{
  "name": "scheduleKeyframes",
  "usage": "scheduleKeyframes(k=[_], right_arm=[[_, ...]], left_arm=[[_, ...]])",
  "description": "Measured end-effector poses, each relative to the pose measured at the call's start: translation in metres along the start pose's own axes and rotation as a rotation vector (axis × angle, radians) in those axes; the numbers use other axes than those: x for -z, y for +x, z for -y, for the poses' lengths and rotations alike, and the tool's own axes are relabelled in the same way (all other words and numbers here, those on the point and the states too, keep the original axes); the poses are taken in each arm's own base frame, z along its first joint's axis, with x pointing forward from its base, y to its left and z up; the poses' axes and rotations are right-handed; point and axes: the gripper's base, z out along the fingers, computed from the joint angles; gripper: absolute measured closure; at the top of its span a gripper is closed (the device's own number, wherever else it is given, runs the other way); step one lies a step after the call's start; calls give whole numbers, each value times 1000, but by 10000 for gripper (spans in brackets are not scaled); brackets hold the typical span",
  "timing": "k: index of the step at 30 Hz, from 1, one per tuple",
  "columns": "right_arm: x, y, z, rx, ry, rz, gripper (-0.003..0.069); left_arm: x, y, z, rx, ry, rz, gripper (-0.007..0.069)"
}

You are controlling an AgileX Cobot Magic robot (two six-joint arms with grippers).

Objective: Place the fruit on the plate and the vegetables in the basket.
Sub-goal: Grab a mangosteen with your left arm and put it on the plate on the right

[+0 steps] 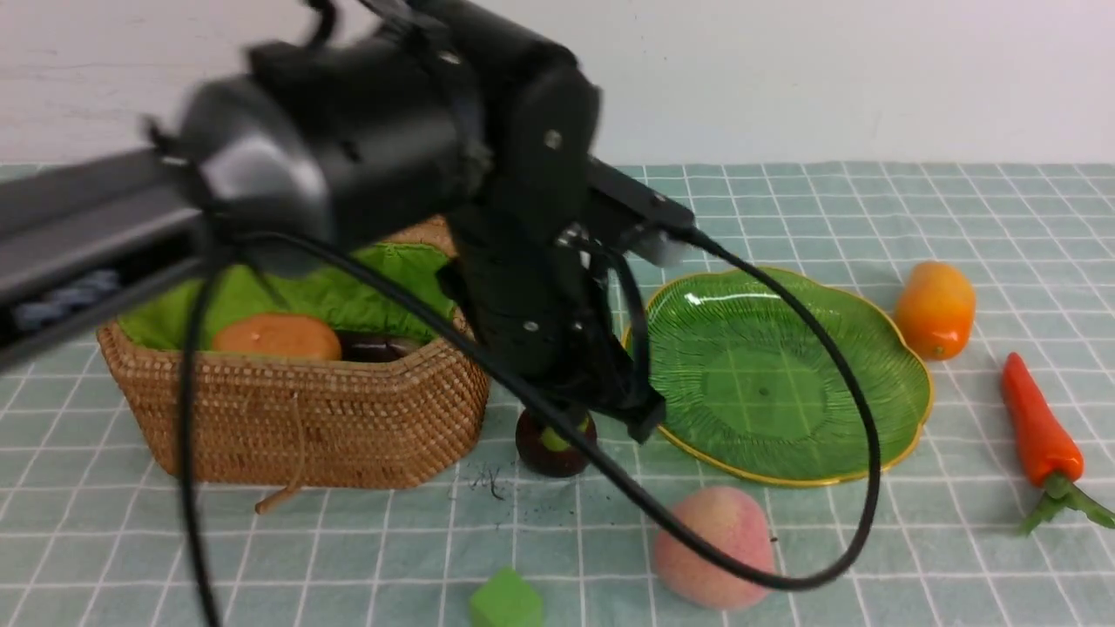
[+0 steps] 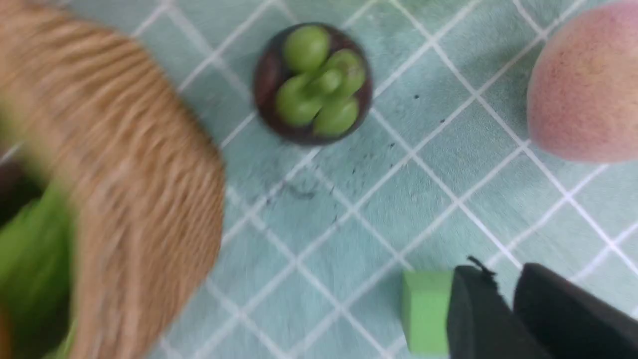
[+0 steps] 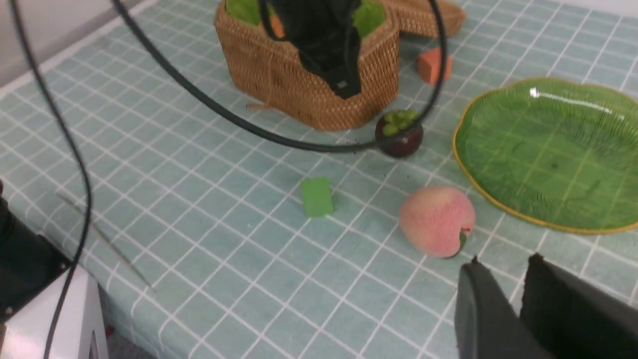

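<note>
The wicker basket (image 1: 296, 418) with green lining holds a tan potato (image 1: 277, 336) and a dark eggplant (image 1: 376, 348). The green glass plate (image 1: 871, 383) is bare. A purple mangosteen (image 1: 556, 446) stands on the cloth between basket and plate, and the pink peach (image 1: 714, 547) lies nearer the front. Right of the plate are the mango (image 1: 935, 309) and the carrot (image 1: 1041, 435). My left gripper (image 1: 640, 422) hangs blurred just above the mangosteen (image 2: 313, 82), its jaws (image 2: 503, 274) slightly open and empty. My right gripper (image 3: 503, 264) is partly open and empty, low near the peach (image 3: 436, 219).
A small green cube (image 1: 505, 601) lies near the front edge, and a salmon cube (image 3: 433, 65) sits behind the basket beside its lid (image 3: 428, 15). The left arm's black cable (image 1: 836, 366) loops over the plate and the peach. The table's left edge (image 3: 75, 239) drops off.
</note>
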Motion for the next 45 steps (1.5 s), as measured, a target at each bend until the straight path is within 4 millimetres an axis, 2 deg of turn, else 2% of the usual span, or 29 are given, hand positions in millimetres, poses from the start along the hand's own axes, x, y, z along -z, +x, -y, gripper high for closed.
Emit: scheduleKeyframes(k=[1,5,7,10,14,19,23,29,36,39,40,42,43,45], right_arm=[[0,1,0,0,-2,-14,517],[0,3,-1,0,-7,-36,517],[0,4,-1,0,-7,-39,517],[0,4,-1,0,-9,-40,517],[0,4,-1,-2,-14,-40,517],[0,3,-2,-5,-23,-38,517],[0,3,-3,-7,-28,-37,517],[0,3,-3,-10,-29,-37,517],[0,4,0,-10,-3,-40,516],[0,2,7,-32,76,-26,516],[1,2,9,-47,103,-19,515],[1,2,11,-53,121,-14,515],[1,2,12,-59,138,-13,515],[1,1,13,-63,142,-12,512]], left_arm=[[-15,-6,0,-62,0,-21,410],[-38,-14,-2,-194,-40,-25,199],[-48,-18,-3,-237,-61,3,121],[-63,-25,-6,-282,-105,41,46],[-81,-28,-9,-322,-148,43,29],[-116,-24,-11,-334,-182,-35,50],[-127,-24,-15,-341,-220,-57,50],[-127,-24,-15,-310,-230,-59,96],[-123,-25,-15,-289,-239,-71,96],[-98,-44,-10,-255,-241,17,96],[-81,-56,-8,-221,-230,93,96],[-67,-66,-4,-186,-204,162,96],[-48,-80,2,-121,-145,271,96],[-37,-89,7,-66,-76,345,96]])
